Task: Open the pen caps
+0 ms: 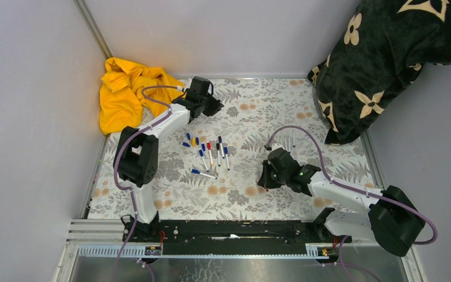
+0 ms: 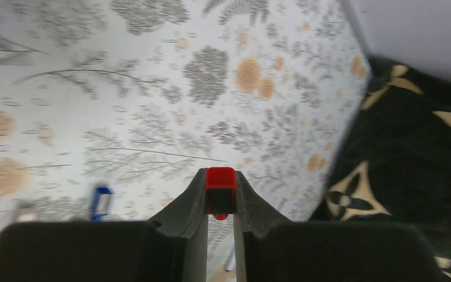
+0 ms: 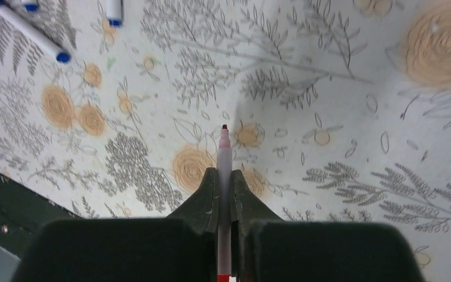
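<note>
The left gripper [image 2: 220, 183] is clamped on a red cap [image 2: 220, 195], up near the top centre-left of the overhead view. The right gripper [image 3: 224, 179] pinches an uncapped pen [image 3: 224, 150] with its reddish tip pointing out, right of centre. Between the two, more pens [image 1: 210, 155] lie scattered on the floral mat [image 1: 258, 117], several with blue ends. A yellow cloth [image 1: 123, 94] lies upper left and a dark blanket [image 1: 381, 64] upper right.
</note>
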Controlling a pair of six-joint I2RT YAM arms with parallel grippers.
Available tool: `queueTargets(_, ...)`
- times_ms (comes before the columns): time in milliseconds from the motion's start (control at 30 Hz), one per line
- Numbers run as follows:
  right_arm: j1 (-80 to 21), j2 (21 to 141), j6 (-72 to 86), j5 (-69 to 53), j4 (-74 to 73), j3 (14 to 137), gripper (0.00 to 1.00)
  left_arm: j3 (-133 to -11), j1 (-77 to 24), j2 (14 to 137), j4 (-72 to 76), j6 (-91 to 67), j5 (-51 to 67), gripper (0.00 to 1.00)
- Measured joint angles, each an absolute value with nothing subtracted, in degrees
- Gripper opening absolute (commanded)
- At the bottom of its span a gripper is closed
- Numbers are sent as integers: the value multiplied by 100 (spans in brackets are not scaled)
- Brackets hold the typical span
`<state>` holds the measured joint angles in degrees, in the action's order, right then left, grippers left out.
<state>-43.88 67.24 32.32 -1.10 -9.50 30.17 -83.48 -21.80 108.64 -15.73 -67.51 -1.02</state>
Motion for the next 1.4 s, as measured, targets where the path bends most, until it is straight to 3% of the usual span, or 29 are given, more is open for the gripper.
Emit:
queueTargets(467,-3653,8143,2421,694,-1002,4477,0,-8276,-2161,10825,-3516,-5439,-1494,1)
queueTargets(767,-3229,8980,2069,943,-958,4943,0,-8208,-2010,10829,-3874,-5216,-1879,24)
queueTargets(1000,-3164,9513,1977,1035,-897,5258,6,-8182,-1914,10903,-3911,-5096,-1999,43)
queueTargets(1267,-3017,9769,1944,1179,-819,5430,9,-8143,-1896,11019,-3913,-5061,-2038,45)
queueTargets(1400,-2943,9780,1925,1293,-812,5437,18,-8134,-1879,11024,-3913,-5061,-2043,46)
